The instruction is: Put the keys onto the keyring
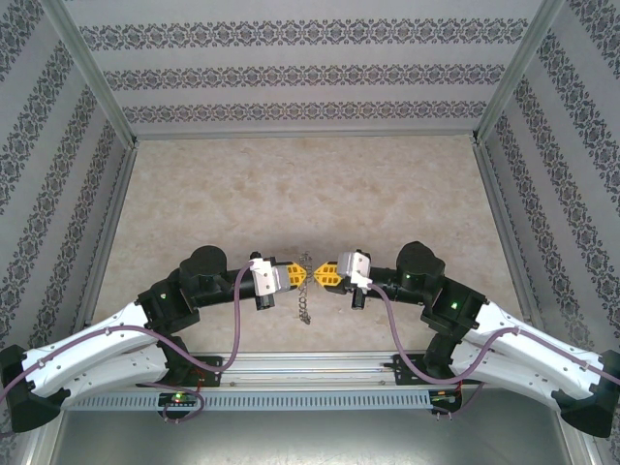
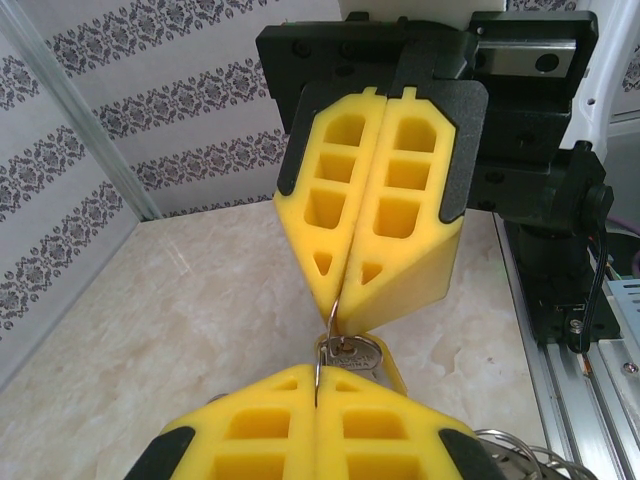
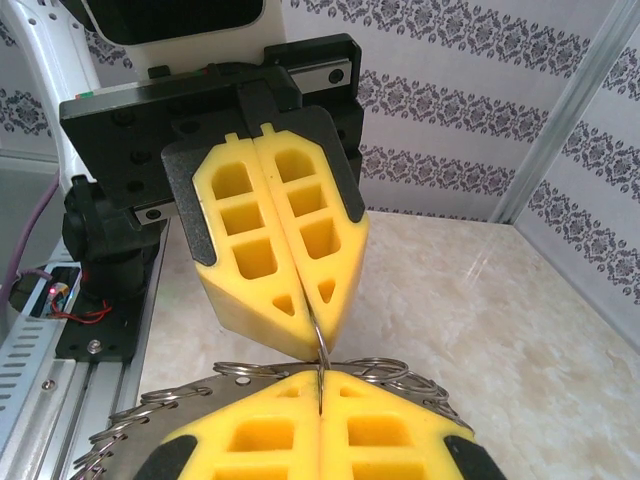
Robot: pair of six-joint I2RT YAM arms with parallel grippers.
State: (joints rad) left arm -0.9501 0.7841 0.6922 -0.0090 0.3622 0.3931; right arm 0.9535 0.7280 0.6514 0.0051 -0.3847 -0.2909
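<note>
Left gripper (image 1: 294,276) and right gripper (image 1: 324,273) meet tip to tip, each one's jaws clamped on the keyring (image 1: 305,296); it bridges the two, its slack length hanging straight below, nearer the left gripper.

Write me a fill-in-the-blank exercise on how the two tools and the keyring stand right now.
1. The pads of the left tool and the right tool are coloured ____.
2. Both tools are ____, tip to tip, pinching the keyring.
3. The top of the keyring sits ____ the two tool tips.
4. In the left wrist view, a silver ____ hangs beside the pinched wire.
Missing words: yellow; shut; between; key.
</note>
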